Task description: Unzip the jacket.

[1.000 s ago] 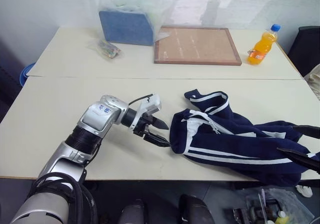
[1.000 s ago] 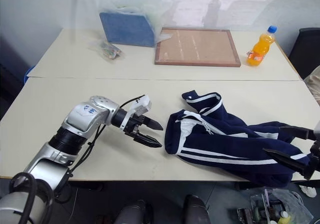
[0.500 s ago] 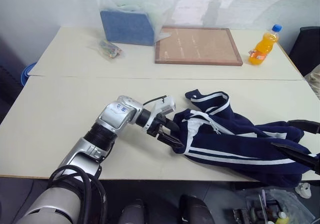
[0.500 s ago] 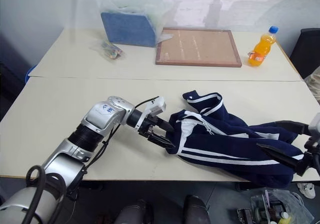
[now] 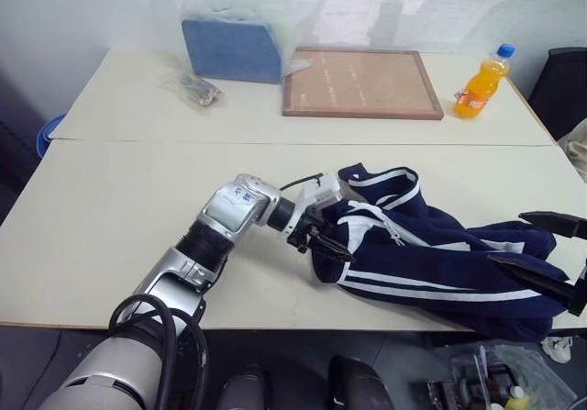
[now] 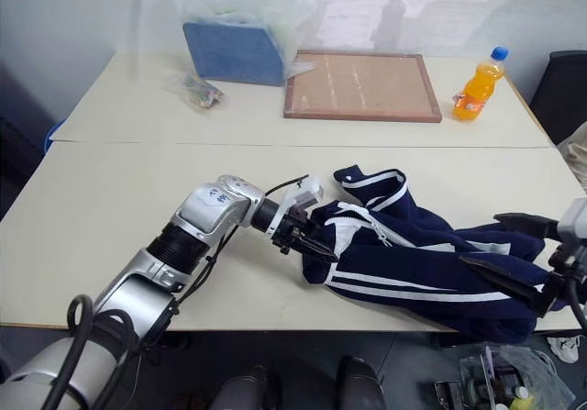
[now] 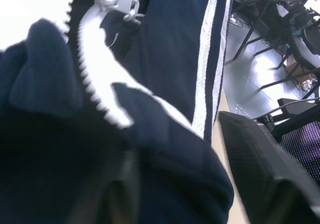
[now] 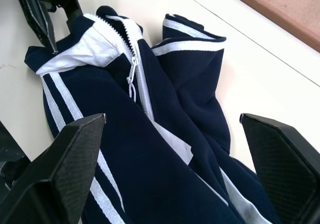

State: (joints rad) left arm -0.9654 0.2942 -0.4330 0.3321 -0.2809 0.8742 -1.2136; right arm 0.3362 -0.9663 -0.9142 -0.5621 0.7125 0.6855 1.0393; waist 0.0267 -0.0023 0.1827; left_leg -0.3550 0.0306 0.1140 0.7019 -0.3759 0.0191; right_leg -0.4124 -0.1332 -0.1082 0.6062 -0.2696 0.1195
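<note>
The navy jacket (image 5: 431,263) with white stripes lies crumpled on the near table, right of centre. Its white zipper (image 8: 134,53) is partly open, and the pull (image 8: 131,77) hangs partway down the front. My left gripper (image 5: 326,237) points right at the jacket's left edge, closing on a fold of navy fabric (image 7: 165,174) beside the zipper teeth (image 7: 90,86). My right gripper (image 5: 506,238) hovers open over the jacket's right end, its fingers (image 8: 70,159) spread wide and holding nothing.
On the far table stand a blue box-shaped bag (image 5: 234,48), a small packet (image 5: 193,87), a wood-framed cork board (image 5: 362,83) and an orange drink bottle (image 5: 480,84). A black chair (image 5: 564,89) is at the far right. The jacket hangs near the table's front edge (image 5: 275,323).
My left gripper has moved right from the bare table onto the jacket's left edge, and its fingers have closed in on the fabric. The right gripper has barely moved.
</note>
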